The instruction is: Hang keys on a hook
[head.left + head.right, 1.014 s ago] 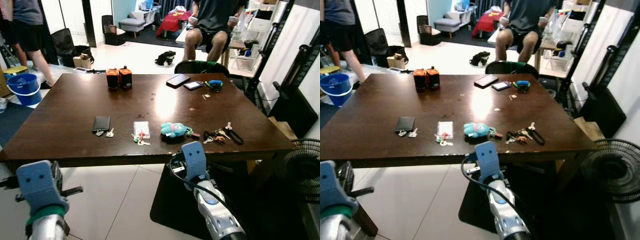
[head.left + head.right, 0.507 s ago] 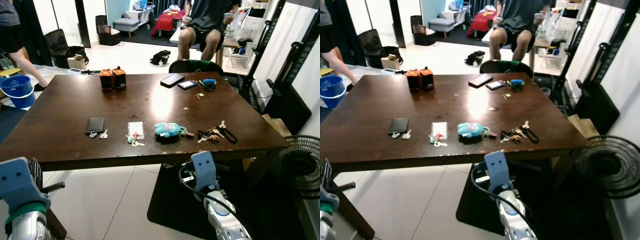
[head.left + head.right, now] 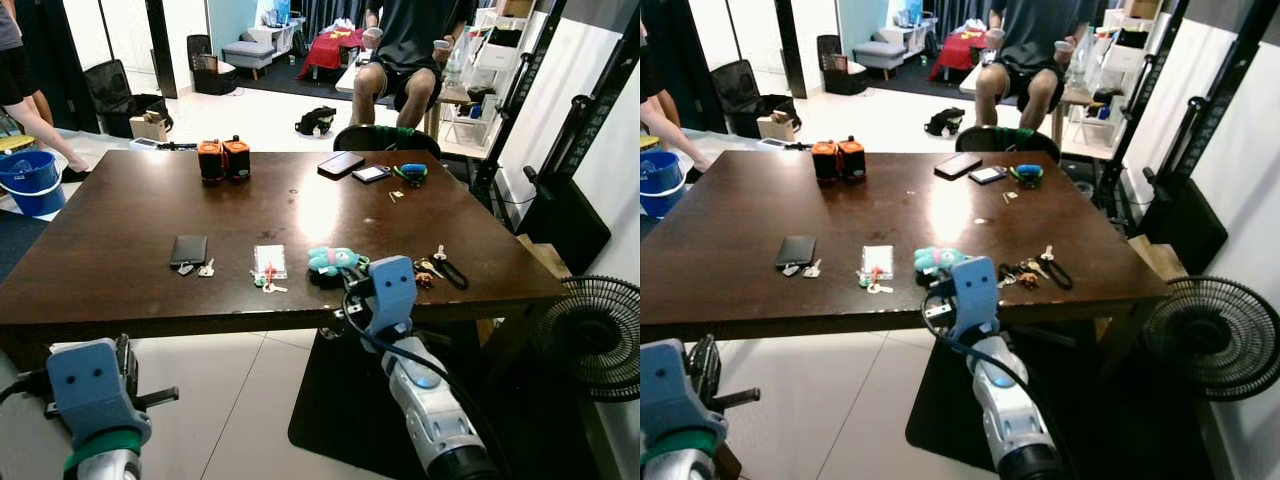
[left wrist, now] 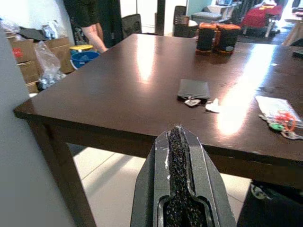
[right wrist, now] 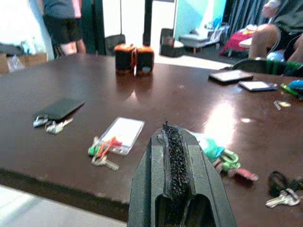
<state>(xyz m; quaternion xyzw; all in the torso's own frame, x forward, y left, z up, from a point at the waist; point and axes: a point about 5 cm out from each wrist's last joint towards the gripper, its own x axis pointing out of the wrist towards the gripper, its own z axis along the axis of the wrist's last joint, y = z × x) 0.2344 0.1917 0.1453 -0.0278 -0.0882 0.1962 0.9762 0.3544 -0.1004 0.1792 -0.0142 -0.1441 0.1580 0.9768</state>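
- So the right gripper (image 5: 175, 156), fingers pressed together, sits at the near edge of the dark wooden table (image 3: 120, 230), right by the teal plush keychain (image 3: 335, 260).
- More key sets line that front strip: a black-loop bunch (image 3: 440, 270), a card-holder set (image 3: 268, 264), a black wallet with keys (image 3: 188, 250).
- Left gripper (image 4: 180, 156), fingers closed too, hangs low off the table's near left corner.
- Further back: two orange-black canisters (image 3: 222, 159), phones (image 3: 342, 163), a seated person (image 3: 405, 50).
- Fan (image 3: 600, 335) stands to the right; open tile floor (image 3: 230, 400) below.
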